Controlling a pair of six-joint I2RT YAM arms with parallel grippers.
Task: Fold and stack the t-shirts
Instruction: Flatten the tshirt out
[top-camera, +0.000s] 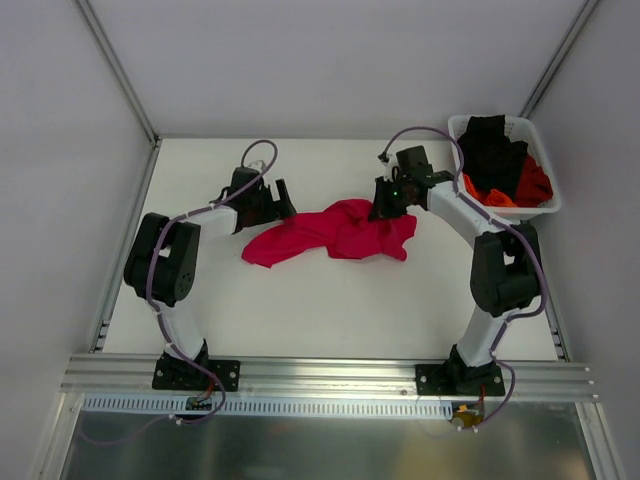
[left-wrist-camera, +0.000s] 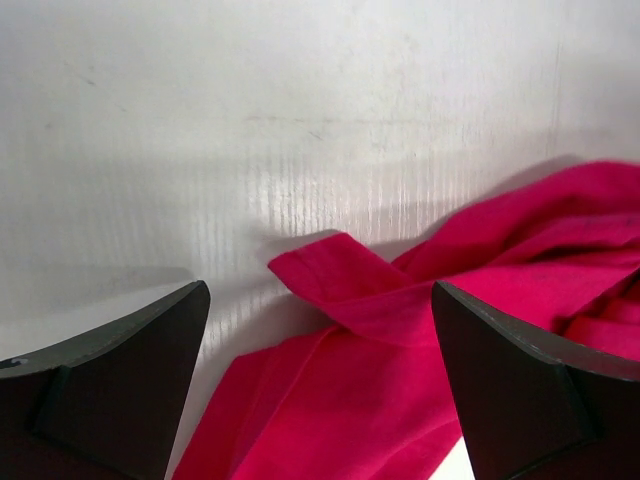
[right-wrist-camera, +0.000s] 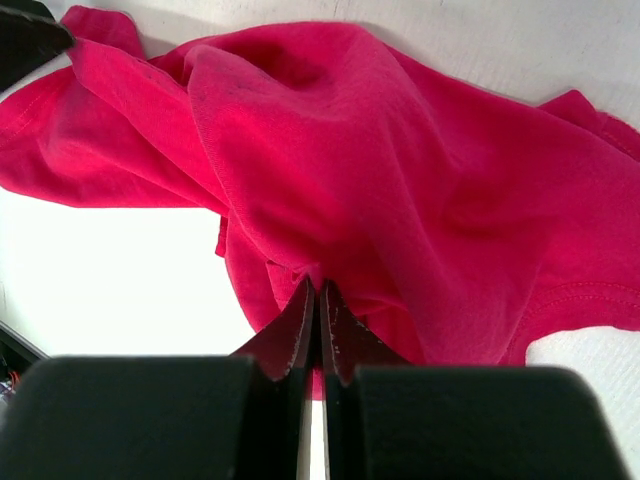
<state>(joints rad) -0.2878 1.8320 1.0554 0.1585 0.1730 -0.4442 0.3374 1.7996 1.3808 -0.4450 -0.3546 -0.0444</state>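
A crimson-pink t-shirt (top-camera: 335, 233) lies crumpled in the middle of the white table. It fills the right wrist view (right-wrist-camera: 400, 170) and shows in the left wrist view (left-wrist-camera: 420, 360). My right gripper (top-camera: 385, 207) is shut on a fold in the right half of the shirt, well in from its edge; its fingertips (right-wrist-camera: 319, 300) pinch the cloth. My left gripper (top-camera: 280, 200) is open and empty, at the back edge of the shirt's left part, with the shirt's end lying between and beyond its fingers (left-wrist-camera: 110, 380). A black t-shirt (top-camera: 493, 150) and an orange-red one (top-camera: 530, 185) lie in the basket.
A white plastic basket (top-camera: 545, 160) stands at the back right corner of the table. Grey walls with metal frame rails close in the table on the left, back and right. An aluminium rail (top-camera: 320, 375) runs along the near edge.
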